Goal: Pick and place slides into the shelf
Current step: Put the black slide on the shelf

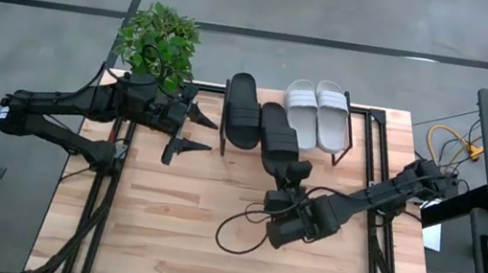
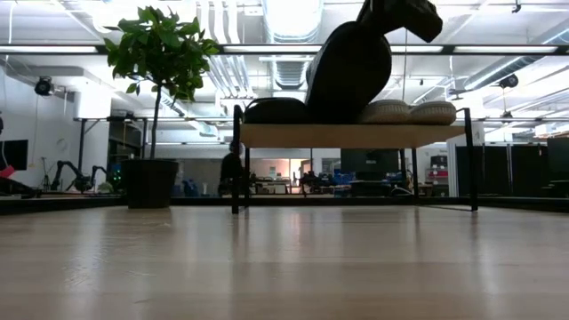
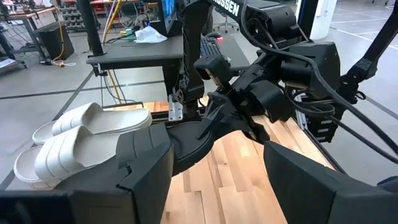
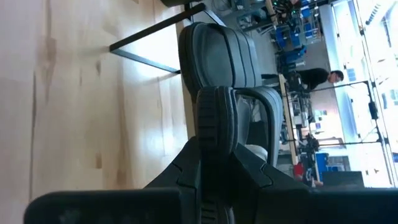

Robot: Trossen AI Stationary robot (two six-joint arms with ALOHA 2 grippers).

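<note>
The shelf (image 1: 362,125) stands at the table's far edge. One black slide (image 1: 241,107) and the two white slides (image 1: 315,113) lie flat on its plank (image 2: 356,135). The second black slide (image 1: 277,140) is tilted between them, with my right gripper (image 1: 292,175) shut on its near end. In the low view that slide (image 2: 351,71) slopes from the gripper (image 2: 400,18) down to the plank. My left gripper (image 1: 210,136) hovers open left of the shelf, touching nothing. The left wrist view shows the white slides (image 3: 81,137) and the held black slide (image 3: 199,140). My right gripper pinches the second black slide's near end (image 4: 216,118) between its two fingers (image 4: 186,168), coming from the table's near side along the slide's length. That end is raised. The far end (image 2: 320,111) points down at the shelf plank; whether it touches, I cannot tell.
A potted plant (image 1: 156,41) stands at the table's far left corner, beside the shelf's left end. A black cable (image 1: 234,232) loops over the tabletop under the right arm. Bare wood spreads across the table's near half (image 1: 161,240). A person shows in the room behind (image 4: 320,78).
</note>
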